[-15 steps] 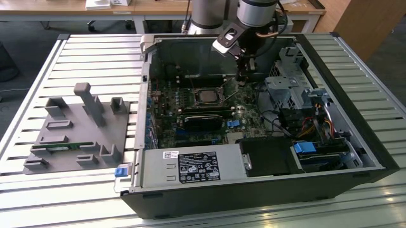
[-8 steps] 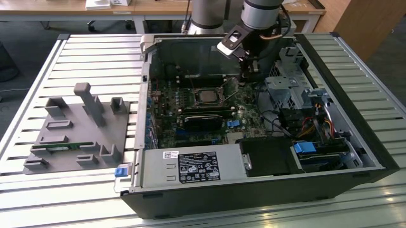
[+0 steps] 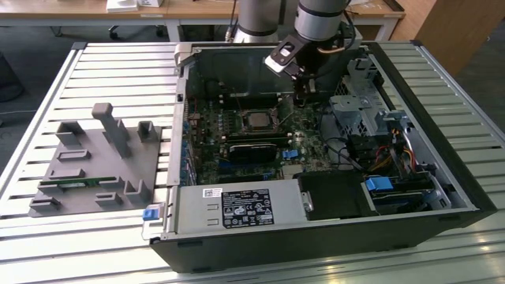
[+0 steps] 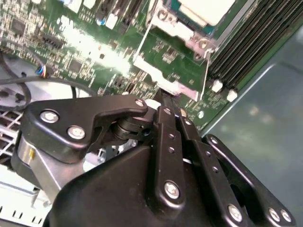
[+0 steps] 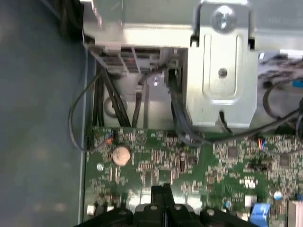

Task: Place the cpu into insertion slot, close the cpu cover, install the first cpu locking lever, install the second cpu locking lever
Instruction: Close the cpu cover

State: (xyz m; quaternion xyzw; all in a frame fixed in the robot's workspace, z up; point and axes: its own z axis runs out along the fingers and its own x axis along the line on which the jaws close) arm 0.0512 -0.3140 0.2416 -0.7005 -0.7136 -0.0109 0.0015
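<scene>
Leftmost in the exterior view, a grey fixture block (image 3: 94, 160) sat near the table's (image 3: 47, 106) edge. Mid-motherboard (image 3: 209, 121), the cpu (image 3: 256, 120) lay seated in the insertion slot (image 3: 256, 110). Just right, the gripper (image 3: 301, 94) hung, fingers (image 5: 156, 196) pressed together, nothing seen between.

In the second wrist view the edge is cutting off most of the cpu (image 4: 204, 9) and part of the cpu cover (image 4: 182, 30), and the black body of the gripper (image 4: 165, 96) is hiding much of the motherboard (image 4: 90, 52).
</scene>
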